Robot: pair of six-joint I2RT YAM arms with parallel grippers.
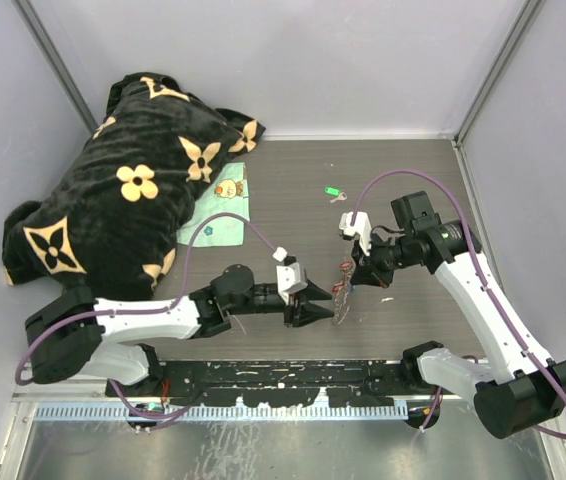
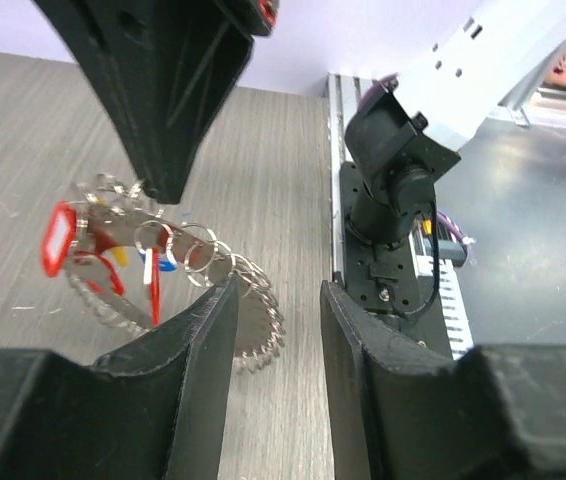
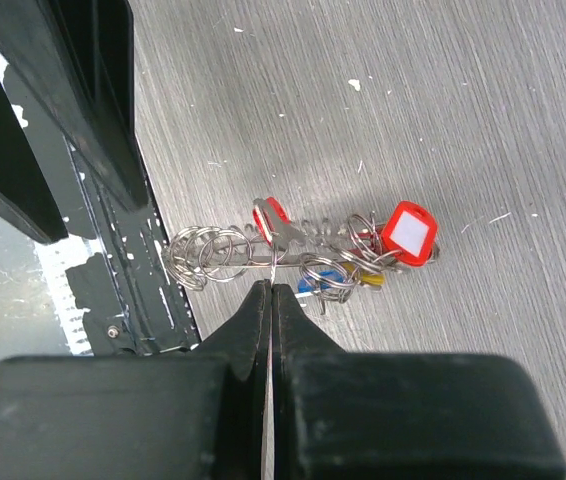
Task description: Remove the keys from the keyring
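The table (image 1: pixel 413 170) carries a black flower-patterned blanket (image 1: pixel 133 200) at its far-left corner. Toward the near edge, centre, the right gripper (image 3: pixel 270 290) pinches the keyring (image 2: pixel 253 325). The left gripper (image 2: pixel 278 295) stands spread beside it. The keys (image 3: pixel 409 235) hang threaded, and the red tag's white label is unreadable.

Pinches keyring (image 1: pixel 342 292) at its top with right gripper (image 1: pixel 347 268), edge-on over grey table (image 1: pixel 293 170). Points left gripper (image 1: pixel 327 303) at it from the left, tips just beside its rim. Shows one green-tagged key (image 1: pixel 334 192) lying well apart toward the back, right of green cloth (image 1: pixel 219 212) touching black flowered blanket (image 1: pixel 123 190) at far left.
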